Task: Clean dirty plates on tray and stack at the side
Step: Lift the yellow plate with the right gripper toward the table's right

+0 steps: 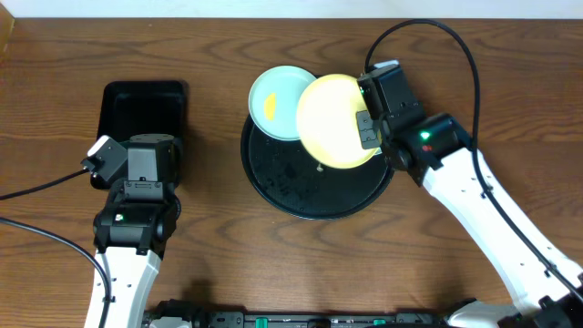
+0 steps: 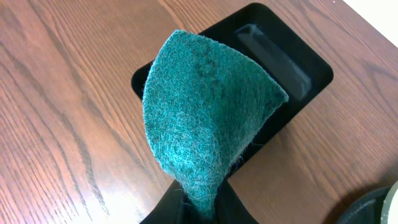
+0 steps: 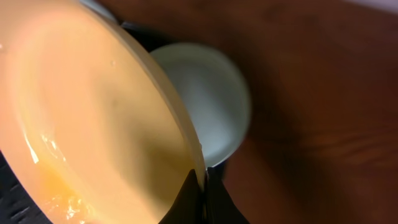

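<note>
Our right hand [image 1: 368, 120] pinches the rim of the pale yellow plate [image 1: 330, 123] over the round black tray [image 1: 310, 199], partly covering a smeared light blue plate [image 1: 273, 100], while our left hand [image 2: 199, 208] clamps a green scouring pad [image 2: 205, 124] above the rectangular tray [image 2: 292, 68].

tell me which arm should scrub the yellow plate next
Left. The left gripper is shut on the green pad, above the small tray. The right gripper is shut on the yellow plate at its rim, holding it over the round tray, so it can only present the plate.
</note>
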`<control>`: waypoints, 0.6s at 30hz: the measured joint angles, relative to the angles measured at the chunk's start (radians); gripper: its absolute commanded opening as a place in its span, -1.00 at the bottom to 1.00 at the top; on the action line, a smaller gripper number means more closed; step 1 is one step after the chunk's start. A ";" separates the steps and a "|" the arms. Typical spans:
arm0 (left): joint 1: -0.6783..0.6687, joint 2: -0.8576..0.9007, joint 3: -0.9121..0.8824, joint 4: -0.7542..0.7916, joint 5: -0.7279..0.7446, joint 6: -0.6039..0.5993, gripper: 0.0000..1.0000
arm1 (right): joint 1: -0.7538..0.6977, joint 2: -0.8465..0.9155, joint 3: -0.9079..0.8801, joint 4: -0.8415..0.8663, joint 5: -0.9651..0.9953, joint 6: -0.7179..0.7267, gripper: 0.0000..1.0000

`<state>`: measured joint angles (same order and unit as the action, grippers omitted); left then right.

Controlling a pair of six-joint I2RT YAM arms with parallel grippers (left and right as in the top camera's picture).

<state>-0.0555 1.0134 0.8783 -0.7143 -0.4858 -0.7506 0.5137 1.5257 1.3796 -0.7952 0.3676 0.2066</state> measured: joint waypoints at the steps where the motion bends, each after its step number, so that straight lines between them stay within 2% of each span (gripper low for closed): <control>1: 0.001 0.000 0.000 0.000 0.003 0.000 -0.85 | 0.006 -0.008 0.000 0.008 0.031 -0.014 -0.98; 10: 0.002 0.000 0.000 0.000 0.013 0.000 -0.85 | 0.092 -0.023 0.000 0.106 0.287 -0.201 -0.98; 18: 0.002 0.000 0.000 -0.001 0.016 0.000 -0.85 | 0.203 -0.023 0.000 0.266 0.469 -0.483 -0.98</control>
<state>-0.0540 1.0134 0.8783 -0.7151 -0.4698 -0.7506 0.7162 1.5024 1.3796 -0.5297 0.8368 -0.2760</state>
